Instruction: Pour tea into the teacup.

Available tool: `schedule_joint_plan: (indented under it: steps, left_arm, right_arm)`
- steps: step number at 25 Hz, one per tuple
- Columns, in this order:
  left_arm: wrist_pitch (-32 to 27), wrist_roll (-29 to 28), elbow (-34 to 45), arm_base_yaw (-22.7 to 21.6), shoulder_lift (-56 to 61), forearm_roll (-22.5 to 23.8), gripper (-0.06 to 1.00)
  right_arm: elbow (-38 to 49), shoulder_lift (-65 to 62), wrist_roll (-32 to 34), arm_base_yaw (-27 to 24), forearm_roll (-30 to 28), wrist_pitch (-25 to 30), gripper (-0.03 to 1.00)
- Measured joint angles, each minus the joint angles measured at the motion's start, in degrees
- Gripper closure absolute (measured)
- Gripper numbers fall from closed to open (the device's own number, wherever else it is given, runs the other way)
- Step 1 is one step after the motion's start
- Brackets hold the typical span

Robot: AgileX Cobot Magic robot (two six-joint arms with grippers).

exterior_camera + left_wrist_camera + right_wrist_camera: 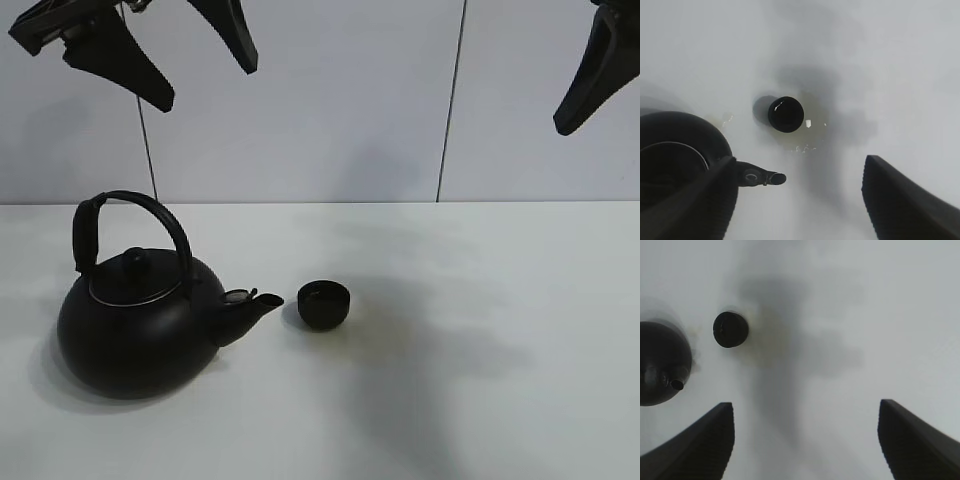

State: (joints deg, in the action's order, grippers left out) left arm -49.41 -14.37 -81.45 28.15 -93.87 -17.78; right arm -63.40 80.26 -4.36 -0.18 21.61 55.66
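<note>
The teacup (324, 304) is a small black bowl standing upright on the white table, just right of the kettle's spout (262, 300). The big black kettle (130, 325) with its arched handle sits at the left. My left gripper (208, 83) hangs open high above the kettle, holding nothing. Its wrist view looks down on the teacup (785, 114) and the kettle (675, 165) between the open fingers of the left gripper (799, 165). One finger (590, 80) of my right gripper shows at the top right. The right gripper (806, 405) is open and empty, with the teacup (730, 329) far below.
The white table (480, 380) runs to a pale panelled wall (350, 100) behind. A few small wet specks (807, 123) lie beside the cup. Arm shadows fall across the table right of the cup.
</note>
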Motion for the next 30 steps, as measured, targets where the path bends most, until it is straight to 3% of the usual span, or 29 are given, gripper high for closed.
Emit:
schedule_joint_plan:
  steps: [15,23,30]
  left_arm:
    - [-0.1,0.0,0.0,0.2,0.0,-1.4,0.43]
    - [-0.3,0.0,0.0,0.2,0.0,-1.5,0.43]
    - [-0.4,0.0,0.0,0.2,0.0,-1.5,0.43]
  right_arm:
    - [0.0,0.0,0.4,0.0,0.3,-0.1,0.42]
    - [0.6,0.0,7.0,0.1,9.8,1.5,0.42]
    - [1.0,0.0,8.8,5.2,11.0,-0.5,0.42]
